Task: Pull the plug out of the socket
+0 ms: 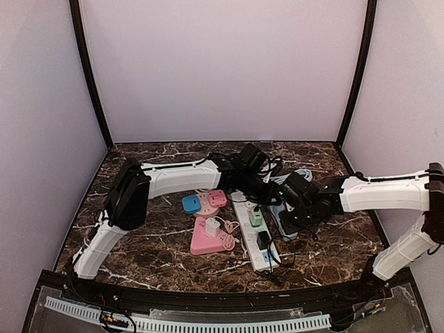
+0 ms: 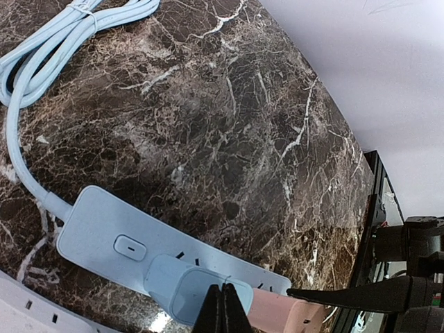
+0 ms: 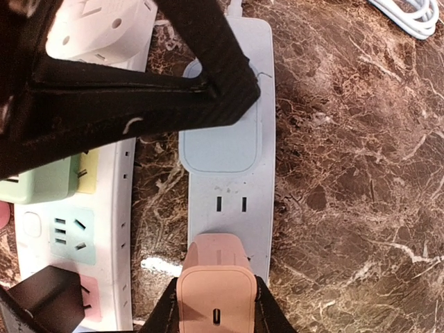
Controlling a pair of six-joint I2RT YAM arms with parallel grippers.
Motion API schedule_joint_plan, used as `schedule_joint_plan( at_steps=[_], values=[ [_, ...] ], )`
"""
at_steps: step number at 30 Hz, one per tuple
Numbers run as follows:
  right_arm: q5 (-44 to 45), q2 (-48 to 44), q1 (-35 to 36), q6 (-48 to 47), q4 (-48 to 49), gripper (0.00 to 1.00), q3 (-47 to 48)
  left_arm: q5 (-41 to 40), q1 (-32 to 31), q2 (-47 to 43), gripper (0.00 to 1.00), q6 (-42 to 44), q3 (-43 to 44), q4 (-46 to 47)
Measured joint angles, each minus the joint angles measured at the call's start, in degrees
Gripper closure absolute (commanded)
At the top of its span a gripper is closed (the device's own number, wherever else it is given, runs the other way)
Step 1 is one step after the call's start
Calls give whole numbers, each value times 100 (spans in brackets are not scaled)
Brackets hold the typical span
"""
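Note:
A light blue power strip point(image 3: 232, 201) lies on the marble table, with a light blue plug point(image 3: 220, 142) and a pink plug point(image 3: 216, 291) in it. My right gripper point(image 3: 216, 309) is shut on the pink plug, one finger on each side; its base still meets the strip's near end. My left gripper point(image 2: 223, 305) is shut, its tips pressed together on top of the blue plug point(image 2: 184, 288). In the top view both grippers meet over the strip point(image 1: 283, 220), the left gripper point(image 1: 267, 193) from behind and the right gripper point(image 1: 290, 214) from the right.
A long white power strip point(image 1: 251, 229) with green and black plugs lies just left of the blue one. A pink four-sided socket point(image 1: 208, 239) and a blue-and-pink socket point(image 1: 201, 202) sit further left. The blue strip's coiled cable point(image 2: 41, 62) lies behind it.

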Motion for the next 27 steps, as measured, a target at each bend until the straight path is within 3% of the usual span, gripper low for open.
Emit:
schedule_joint_plan(
  at_steps=[12,22,27],
  values=[
    [-557,-302,-466,-133,111,100,-114,-42,-9,0,100,15,-28,7],
    [-170,-348,-199,-251,306,100,350,-50,-33,2,100,37,-33,7],
    [-55,-492,-516,-61,210,99,247,-52,-33,2,100,42,4,-46]
  ],
)
